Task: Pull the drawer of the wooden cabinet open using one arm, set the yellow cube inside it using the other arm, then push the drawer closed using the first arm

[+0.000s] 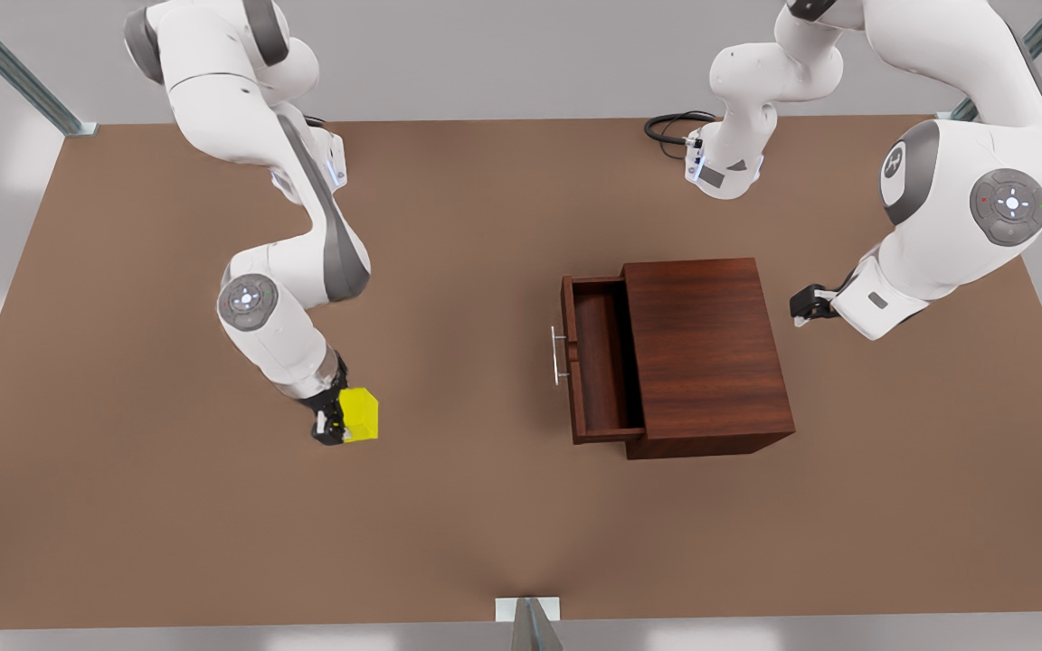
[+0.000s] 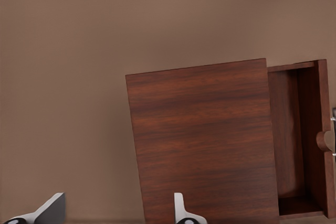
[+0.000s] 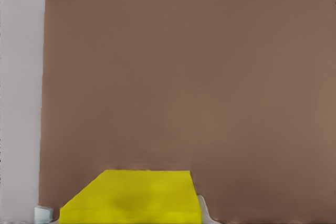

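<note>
The wooden cabinet stands right of the table's middle. Its drawer is pulled out toward the front view's left, its inside bare, with a metal handle on its front. The yellow cube is at the front view's left, and my right gripper is shut on it, well apart from the drawer. My left gripper waits open behind the cabinet's back side, on the front view's right, holding nothing.
The brown table stretches wide around the cabinet. A black cable lies at the far edge by the left arm's base. Metal frame posts stand at the table's edges.
</note>
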Robot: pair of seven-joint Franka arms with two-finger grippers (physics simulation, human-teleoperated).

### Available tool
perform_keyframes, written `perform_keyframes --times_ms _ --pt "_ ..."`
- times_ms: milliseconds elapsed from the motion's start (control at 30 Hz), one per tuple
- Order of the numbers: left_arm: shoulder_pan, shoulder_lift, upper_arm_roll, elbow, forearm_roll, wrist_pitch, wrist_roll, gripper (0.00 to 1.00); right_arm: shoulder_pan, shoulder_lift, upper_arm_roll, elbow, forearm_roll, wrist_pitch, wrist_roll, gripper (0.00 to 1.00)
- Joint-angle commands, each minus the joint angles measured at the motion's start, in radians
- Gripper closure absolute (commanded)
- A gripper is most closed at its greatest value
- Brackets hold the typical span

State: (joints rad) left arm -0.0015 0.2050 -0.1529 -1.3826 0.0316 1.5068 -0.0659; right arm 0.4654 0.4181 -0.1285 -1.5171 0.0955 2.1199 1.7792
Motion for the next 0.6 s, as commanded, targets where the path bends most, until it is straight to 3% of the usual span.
perform_keyframes --times_ms 0,133,267,333,567 --pt "0.000 -0.001 0.000 0.000 0.001 0.000 0.001 0.00 0.045 0.008 -0.002 0.043 0.026 -0.149 0.258 0.49" --pt "0.000 -0.001 0.000 0.000 0.001 0.000 0.001 0.00 0.134 0.085 0.003 0.213 0.072 -0.244 0.425 0.49" --pt "0.000 -0.003 0.000 0.000 0.001 0.000 0.001 0.00 0.156 0.192 0.115 0.370 0.070 -0.267 0.578 0.49" --pt "0.000 -0.003 0.000 0.000 0.001 0.000 0.001 0.00 0.223 0.289 0.105 0.488 0.061 -0.267 0.692 0.49" --pt "0.000 -0.001 0.000 0.000 0.001 0.000 0.001 0.00 0.352 0.390 0.095 0.606 0.017 -0.298 0.807 0.49"
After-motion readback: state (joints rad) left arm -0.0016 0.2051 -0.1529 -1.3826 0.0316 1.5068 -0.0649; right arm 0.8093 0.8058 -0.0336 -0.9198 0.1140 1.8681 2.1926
